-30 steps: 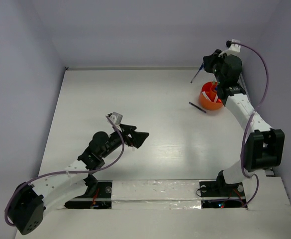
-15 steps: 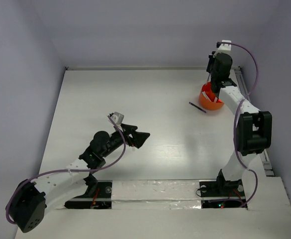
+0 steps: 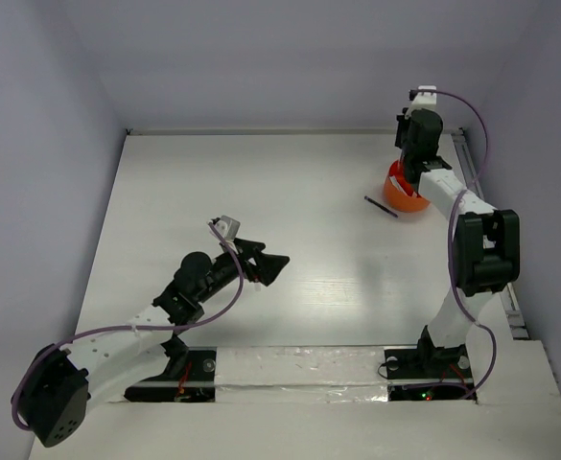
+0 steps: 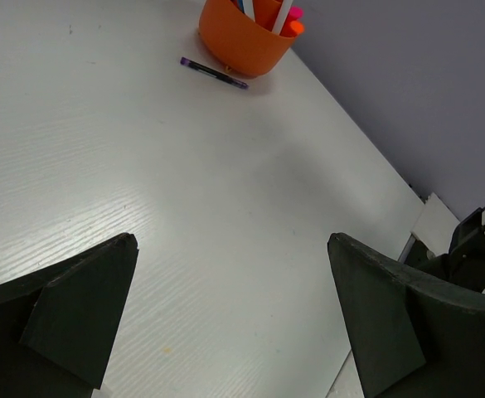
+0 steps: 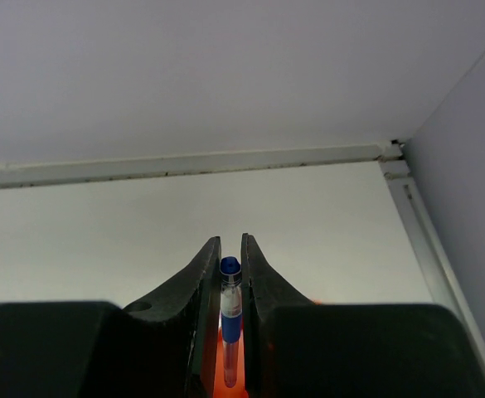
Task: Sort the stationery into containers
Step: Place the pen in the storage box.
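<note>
Right end effector (image 5: 230, 242): nearly closed, a blue pen (image 5: 230, 311) pinched between the fingers. The pen is held upright, cap end up, barrel running down between the pads. Orange is seen directly beneath the fingers, so the cup (image 3: 398, 195) is judged to be straight below. The vertical hold makes sense: the pen can be dropped tip-first into a divider slot without being tipped over the rim.

Left end effector (image 3: 266, 261): spread wide, nothing held, parked over bare tabletop (image 3: 290, 192), well apart from the cup. Probably kept back so the right arm's path is not crossed.

A dark pen (image 3: 381, 206) is left loose on the tabletop, just beside the cup on the side facing the left end effector. It is judged to be the next pick.

View differences:
- The grip on the blue pen is shown only by the right wrist camera; from the top camera the fingers are hidden by the wrist.
- The cup's contents are shown best by the left wrist camera: a pink marker (image 4: 294, 12) and other items are already stood inside. The dark pen (image 4: 214, 73) is seen there far ahead of the open fingers.
- Which divider slot sits under the blue pen cannot be told from any view.
</note>
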